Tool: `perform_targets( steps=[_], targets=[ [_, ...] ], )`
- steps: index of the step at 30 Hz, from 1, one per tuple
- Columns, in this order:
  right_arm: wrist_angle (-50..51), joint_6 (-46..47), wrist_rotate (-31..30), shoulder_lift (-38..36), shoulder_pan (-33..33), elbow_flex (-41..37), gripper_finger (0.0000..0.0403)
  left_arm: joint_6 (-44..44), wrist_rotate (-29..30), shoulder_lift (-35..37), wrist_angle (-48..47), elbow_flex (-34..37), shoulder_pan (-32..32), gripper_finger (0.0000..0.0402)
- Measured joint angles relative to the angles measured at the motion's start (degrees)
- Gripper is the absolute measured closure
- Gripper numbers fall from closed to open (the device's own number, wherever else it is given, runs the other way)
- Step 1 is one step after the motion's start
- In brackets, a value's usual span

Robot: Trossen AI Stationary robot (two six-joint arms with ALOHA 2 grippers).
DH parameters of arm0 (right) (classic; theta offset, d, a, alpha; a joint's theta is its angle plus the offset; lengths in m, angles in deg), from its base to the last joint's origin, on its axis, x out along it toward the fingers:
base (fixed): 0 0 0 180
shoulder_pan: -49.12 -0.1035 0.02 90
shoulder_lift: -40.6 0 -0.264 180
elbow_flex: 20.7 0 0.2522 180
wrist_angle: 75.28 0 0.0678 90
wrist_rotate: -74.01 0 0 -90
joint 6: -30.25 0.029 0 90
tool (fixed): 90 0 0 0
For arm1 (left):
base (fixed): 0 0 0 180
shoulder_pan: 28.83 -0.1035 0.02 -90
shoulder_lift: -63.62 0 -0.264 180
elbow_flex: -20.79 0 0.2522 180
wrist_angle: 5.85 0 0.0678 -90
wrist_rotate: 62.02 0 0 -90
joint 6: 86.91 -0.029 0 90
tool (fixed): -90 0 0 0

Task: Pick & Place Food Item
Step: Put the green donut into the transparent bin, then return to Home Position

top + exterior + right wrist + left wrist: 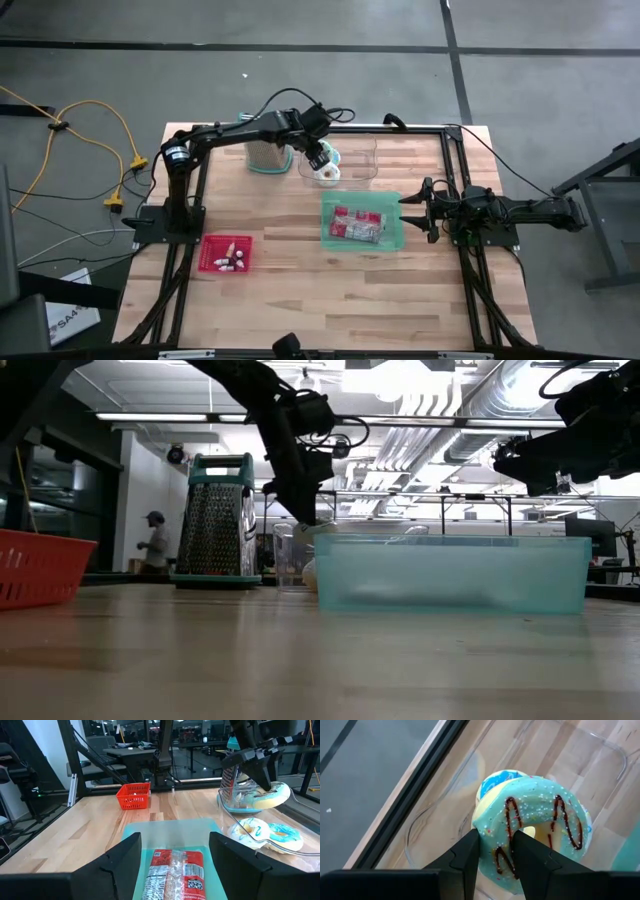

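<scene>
At upper centre of the high view, the left gripper [320, 158] pinches the rim of a turquoise-iced ring doughnut with chocolate drizzle [535, 835], lifted above a clear plastic tray [355, 165] that appears to hold more doughnuts. The right gripper [412, 210] hangs partly open and empty at right, beside a translucent teal bin [392, 232] holding a red-labelled packet [175, 872].

tool [303, 520] above clear cup [287, 556] | grater [216, 520] left | possibly gripping

Only fragments read — "SA4" on a white box [72, 322] on the floor; the red-and-white food packet [175, 876] print stays illegible.
</scene>
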Motion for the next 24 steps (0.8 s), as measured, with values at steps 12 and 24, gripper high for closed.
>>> perform_targets(
  steps=[12, 24],
  targets=[
    [0.0, 0.0, 0.0, 0.0, 0.0, 0.0, 0.018, -0.9, -1.3, 0.0, -0.2, 0.0, 0.0, 0.0243],
    [0.0, 0.0, 0.0, 0.0, 0.0, 0.0, 0.018, -0.2, -1.3, 0.0, -0.2, 0.0, 0.2, 0.0222]
  ],
)
